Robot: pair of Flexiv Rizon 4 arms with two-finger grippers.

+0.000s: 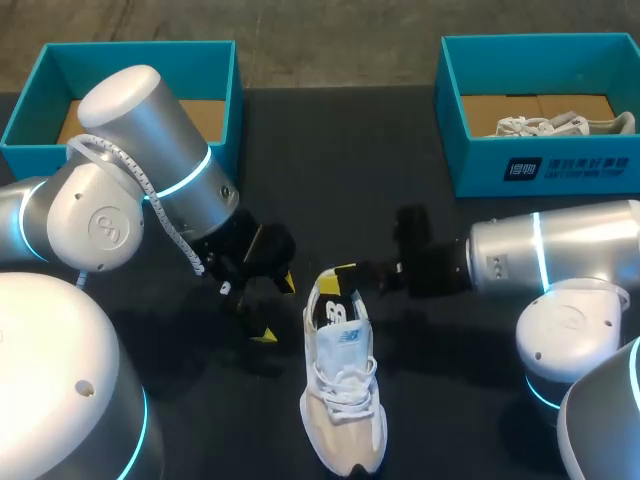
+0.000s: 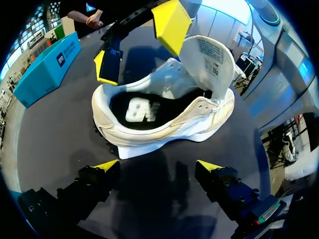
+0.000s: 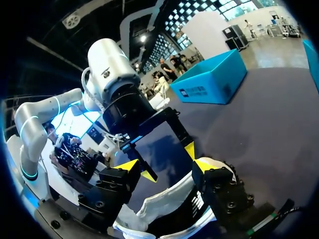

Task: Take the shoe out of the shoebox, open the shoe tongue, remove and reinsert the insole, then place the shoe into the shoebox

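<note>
A white and beige shoe (image 1: 342, 395) lies on the dark table, toe toward the front edge. Its tongue (image 2: 213, 59) stands raised, and the dark insole with a white logo (image 2: 139, 110) shows inside. My left gripper (image 1: 277, 308) is open just left of the heel, and in its wrist view the shoe (image 2: 169, 124) lies ahead of the spread fingers (image 2: 107, 168). My right gripper (image 1: 345, 275) hovers over the heel opening. Its yellow tips (image 2: 172, 25) stand apart, one beside the tongue, the other toward the heel, gripping nothing. In the right wrist view the shoe (image 3: 167, 204) lies under that gripper (image 3: 164, 168).
A teal shoebox (image 1: 540, 170) at the back right holds a second white shoe (image 1: 545, 126). Another teal shoebox (image 1: 150, 55) stands at the back left, partly behind my left arm (image 1: 150, 150). Bare table lies between the boxes and around the shoe's toe.
</note>
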